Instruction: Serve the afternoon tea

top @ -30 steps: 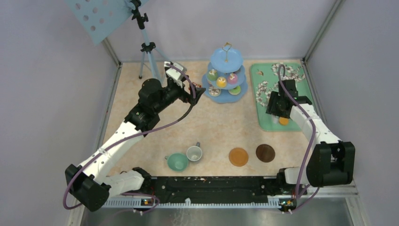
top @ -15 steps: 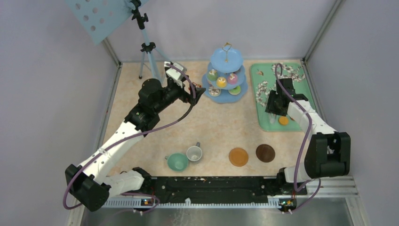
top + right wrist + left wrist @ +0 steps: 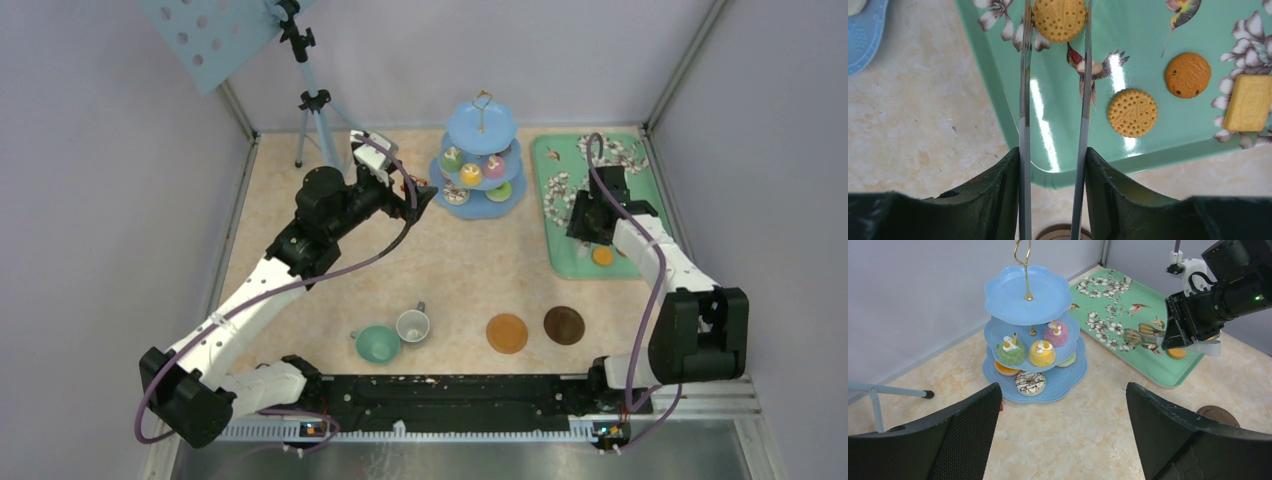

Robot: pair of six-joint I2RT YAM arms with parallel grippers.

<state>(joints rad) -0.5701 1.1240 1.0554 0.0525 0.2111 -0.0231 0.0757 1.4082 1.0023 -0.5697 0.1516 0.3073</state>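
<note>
— Where the left gripper (image 3: pixel 422 196) hangs at centre-left of the top view, is it gripping?
— No, its fingers are spread wide, nothing between them. Right of it, the blue stand (image 3: pixel 481 127) carries cupcakes (image 3: pixel 470 174) on its middle tier.
— And the right gripper (image 3: pixel 1052 152)?
— Clamped on metal tongs (image 3: pixel 1024 100) over the green tray (image 3: pixel 1148 55) at right; the tong tips close on a round biscuit (image 3: pixel 1059 19), upper middle of the wrist view.
</note>
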